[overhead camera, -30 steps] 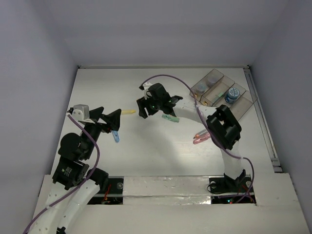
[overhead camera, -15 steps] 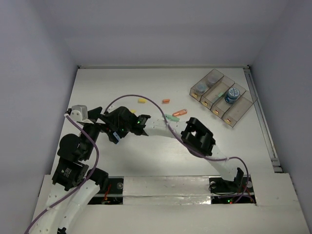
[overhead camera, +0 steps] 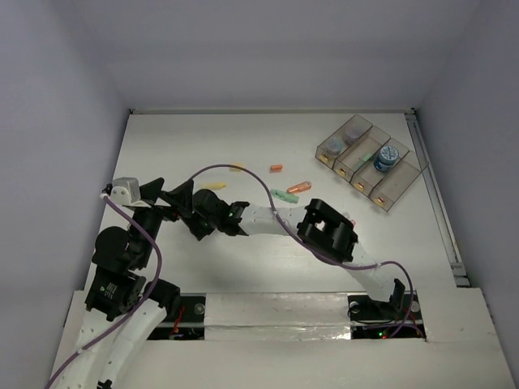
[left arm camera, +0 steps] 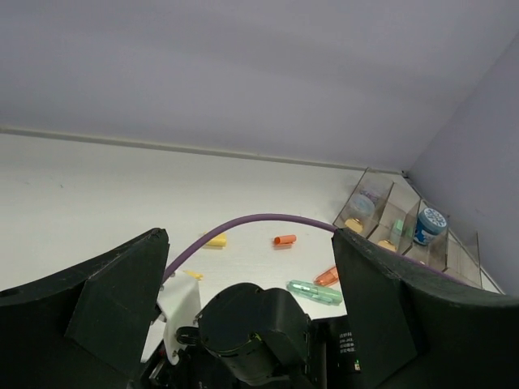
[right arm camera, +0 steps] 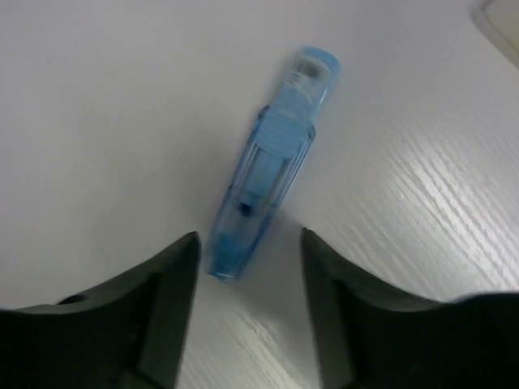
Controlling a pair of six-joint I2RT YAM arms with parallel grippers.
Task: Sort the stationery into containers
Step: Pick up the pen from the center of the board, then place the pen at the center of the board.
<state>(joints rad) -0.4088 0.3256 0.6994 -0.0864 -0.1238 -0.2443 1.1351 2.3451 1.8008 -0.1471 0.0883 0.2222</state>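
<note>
A light-blue stick (right arm camera: pixel 269 166) lies flat on the white table. My right gripper (right arm camera: pixel 247 243) is open, with a jaw on each side of the stick's near end, not touching it. In the top view my right gripper (overhead camera: pixel 199 220) reaches far left and hides that stick. My left gripper (overhead camera: pixel 166 194) is open and empty right beside it, and in the left wrist view (left arm camera: pixel 251 275) the right arm's wrist sits between its jaws. A yellow stick (overhead camera: pixel 212 185), a yellow stub (overhead camera: pixel 236 168), an orange stub (overhead camera: pixel 276 168), an orange stick (overhead camera: pixel 299 187) and a green stick (overhead camera: pixel 284 195) lie mid-table. The containers (overhead camera: pixel 369 162) stand at the far right.
A blue roll (overhead camera: pixel 386 158) and a grey-purple roll (overhead camera: pixel 353 130) sit in the containers, with small pieces in other bins. The right arm's purple cable (overhead camera: pixel 212 168) arcs over the yellow pieces. The right arm's white forearm (overhead camera: pixel 268 220) lies across the table's middle. Grey walls enclose the table.
My right arm swung from the table's middle to the left and came down over the light-blue stick, next to my left gripper. My left gripper shifted slightly left.
</note>
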